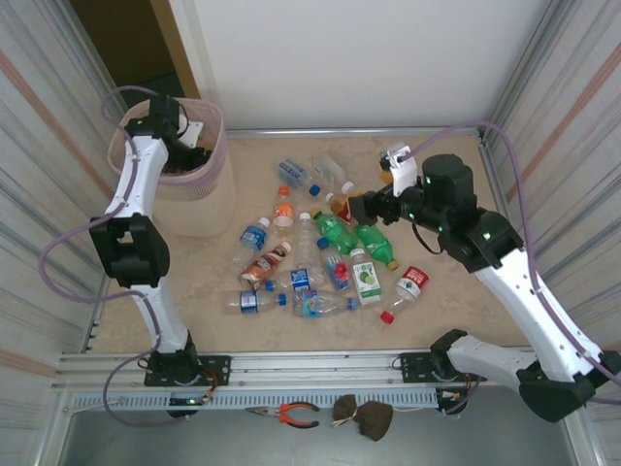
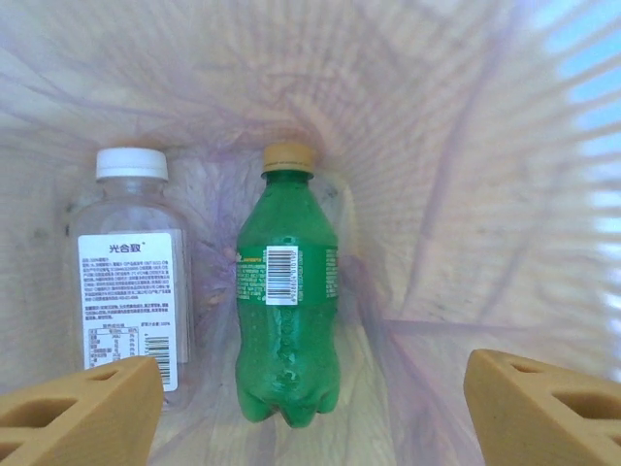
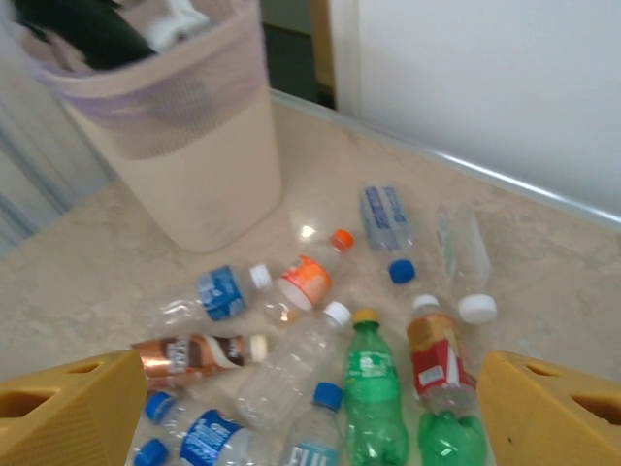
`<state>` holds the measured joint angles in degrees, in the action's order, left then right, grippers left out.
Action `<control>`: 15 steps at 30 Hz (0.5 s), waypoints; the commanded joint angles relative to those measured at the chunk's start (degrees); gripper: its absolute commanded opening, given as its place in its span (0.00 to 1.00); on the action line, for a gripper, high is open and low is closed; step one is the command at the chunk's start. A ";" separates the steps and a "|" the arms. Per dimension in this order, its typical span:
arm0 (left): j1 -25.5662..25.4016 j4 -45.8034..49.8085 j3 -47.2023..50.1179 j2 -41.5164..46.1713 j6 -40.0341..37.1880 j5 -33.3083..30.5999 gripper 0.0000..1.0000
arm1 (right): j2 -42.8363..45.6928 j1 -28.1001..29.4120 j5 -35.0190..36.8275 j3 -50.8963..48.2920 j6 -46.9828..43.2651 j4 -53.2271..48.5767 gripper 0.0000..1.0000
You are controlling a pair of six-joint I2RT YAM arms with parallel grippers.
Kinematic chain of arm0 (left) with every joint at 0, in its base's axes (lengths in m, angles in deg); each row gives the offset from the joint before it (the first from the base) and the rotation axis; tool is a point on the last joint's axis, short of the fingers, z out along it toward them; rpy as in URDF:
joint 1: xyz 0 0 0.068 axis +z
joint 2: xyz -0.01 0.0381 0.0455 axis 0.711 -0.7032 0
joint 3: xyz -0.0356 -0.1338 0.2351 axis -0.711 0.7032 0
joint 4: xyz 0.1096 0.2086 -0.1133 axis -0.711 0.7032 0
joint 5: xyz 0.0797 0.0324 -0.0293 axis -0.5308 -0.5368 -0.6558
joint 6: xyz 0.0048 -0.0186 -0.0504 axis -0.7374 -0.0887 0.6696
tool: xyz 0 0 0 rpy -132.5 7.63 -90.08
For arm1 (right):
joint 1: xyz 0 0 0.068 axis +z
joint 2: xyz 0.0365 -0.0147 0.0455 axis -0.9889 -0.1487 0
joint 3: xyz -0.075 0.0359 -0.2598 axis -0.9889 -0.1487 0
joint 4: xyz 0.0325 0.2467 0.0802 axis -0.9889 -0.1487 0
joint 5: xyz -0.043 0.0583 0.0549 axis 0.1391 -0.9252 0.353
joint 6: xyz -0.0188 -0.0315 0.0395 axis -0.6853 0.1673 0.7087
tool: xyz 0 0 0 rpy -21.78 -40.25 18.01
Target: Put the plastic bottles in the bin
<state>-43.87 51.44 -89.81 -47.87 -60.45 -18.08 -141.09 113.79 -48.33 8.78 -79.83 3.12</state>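
Observation:
Inside the bin (image 1: 199,209), my left gripper (image 1: 184,146) is open and holds nothing. Its wrist view looks down the pink-lined bin wall (image 2: 466,146) onto a green bottle (image 2: 287,330) and a clear white-capped bottle (image 2: 131,282) lying on the bottom, below the open left gripper (image 2: 310,388). Several plastic bottles (image 1: 320,262) lie scattered on the table's middle. My right gripper (image 1: 364,209) hangs open over their far right side. Between and below the open fingers of the right gripper (image 3: 310,398) lie a green bottle (image 3: 374,398) and a red-labelled bottle (image 3: 439,359). The bin (image 3: 204,165) stands beyond.
Striped side walls and a metal rail (image 1: 320,364) at the front close in the table. Pliers (image 1: 286,415) and a dark bundle (image 1: 364,416) lie on the front ledge. Bare tabletop (image 1: 456,291) lies under the right arm.

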 commanded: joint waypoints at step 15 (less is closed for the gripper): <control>0.18 -1.90 5.94 21.32 2.64 5.90 0.82 | -28.87 -12.10 -5.45 6.96 -6.29 6.84 0.81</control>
<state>-43.78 50.67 -85.59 -30.54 -58.98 -15.00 -165.42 101.98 -53.49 12.63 -82.67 7.80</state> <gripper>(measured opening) 0.818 0.809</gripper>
